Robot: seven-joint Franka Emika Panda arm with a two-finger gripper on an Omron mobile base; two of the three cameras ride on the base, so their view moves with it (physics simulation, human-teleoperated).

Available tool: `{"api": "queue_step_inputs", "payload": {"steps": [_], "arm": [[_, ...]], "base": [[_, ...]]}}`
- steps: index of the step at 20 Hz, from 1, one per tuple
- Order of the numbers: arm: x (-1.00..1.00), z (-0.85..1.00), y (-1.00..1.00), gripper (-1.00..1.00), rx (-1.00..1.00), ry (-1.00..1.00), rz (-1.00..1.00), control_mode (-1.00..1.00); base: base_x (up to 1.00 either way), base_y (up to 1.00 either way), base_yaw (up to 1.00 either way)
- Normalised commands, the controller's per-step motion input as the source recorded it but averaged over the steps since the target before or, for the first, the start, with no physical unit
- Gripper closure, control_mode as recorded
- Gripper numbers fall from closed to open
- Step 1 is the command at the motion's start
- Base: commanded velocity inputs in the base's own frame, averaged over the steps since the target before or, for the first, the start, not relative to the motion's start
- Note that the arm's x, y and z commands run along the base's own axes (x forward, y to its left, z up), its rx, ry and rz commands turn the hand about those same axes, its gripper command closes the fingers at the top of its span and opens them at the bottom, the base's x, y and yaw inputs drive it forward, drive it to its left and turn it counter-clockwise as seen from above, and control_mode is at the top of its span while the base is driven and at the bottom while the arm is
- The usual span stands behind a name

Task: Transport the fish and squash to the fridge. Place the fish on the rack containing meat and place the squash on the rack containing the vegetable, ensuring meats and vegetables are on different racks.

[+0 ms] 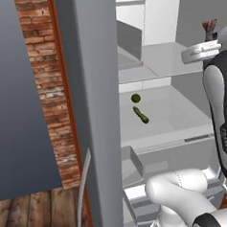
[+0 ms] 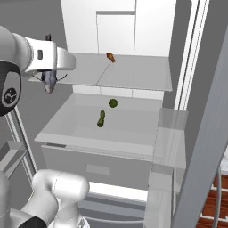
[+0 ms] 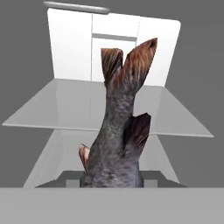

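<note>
Gripping fish (image 3: 117, 131), pincer (image 2: 49, 82) near fridge (image 2: 133, 40); squash (image 2: 101, 118), vegetable (image 2: 113, 103) share shelf.

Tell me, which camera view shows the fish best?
The hand view: the fish stands close and large there, tail up, held in the hand. In the right base view it hangs small under the arm; the left base view shows just its tail.

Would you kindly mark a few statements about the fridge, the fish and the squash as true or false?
1. The pincer holds the fish. True.
2. The squash lies on the same shelf as the vegetable. True.
3. The fish already rests on the upper shelf. False: it hangs in the pincer, left of that shelf in the right base view.
4. The fridge is closed. False: it stands open.
</note>
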Motion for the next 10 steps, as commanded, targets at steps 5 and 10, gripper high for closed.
{"api": "queue_step_inputs", "payload": {"steps": [5, 10], "arm": [[0.76, -0.19, 0.00, 1.00, 0.00, -0.05, 0.00, -1.00], [0.93, -0.20, 0.00, 1.00, 0.01, -0.01, 0.00, -1.00]], "base": [[0.00, 0.00, 0.00], [0.00, 0.00, 0.00]]}}
